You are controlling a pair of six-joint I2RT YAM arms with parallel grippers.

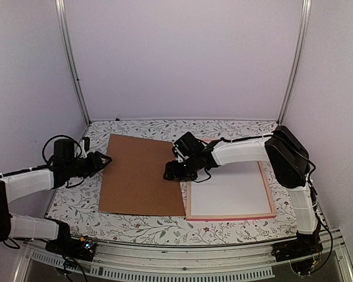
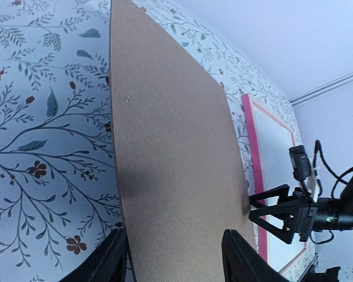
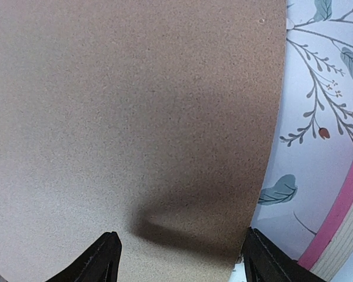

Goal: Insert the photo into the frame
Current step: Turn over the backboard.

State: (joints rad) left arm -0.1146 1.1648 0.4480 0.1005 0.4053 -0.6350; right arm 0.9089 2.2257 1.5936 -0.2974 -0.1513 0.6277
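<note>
The pink frame point(image 1: 231, 218) lies flat at the right of the table with a white sheet point(image 1: 229, 191) filling its opening. Its rail also shows in the left wrist view point(image 2: 250, 153) and the right wrist view point(image 3: 336, 228). The dark photo is not in view. A plain brown backing board point(image 1: 141, 175) lies left of the frame. My left gripper point(image 1: 103, 160) is open and empty at the board's left edge point(image 2: 175, 259). My right gripper point(image 1: 170, 171) is open and empty low over the board's right edge point(image 3: 182, 259), close to the frame's left rail.
The table carries a white floral-patterned cloth point(image 1: 76, 202). Plain walls and two metal corner posts close in the back and sides. The right gripper's black fingers point(image 2: 282, 214) show in the left wrist view beside the frame rail.
</note>
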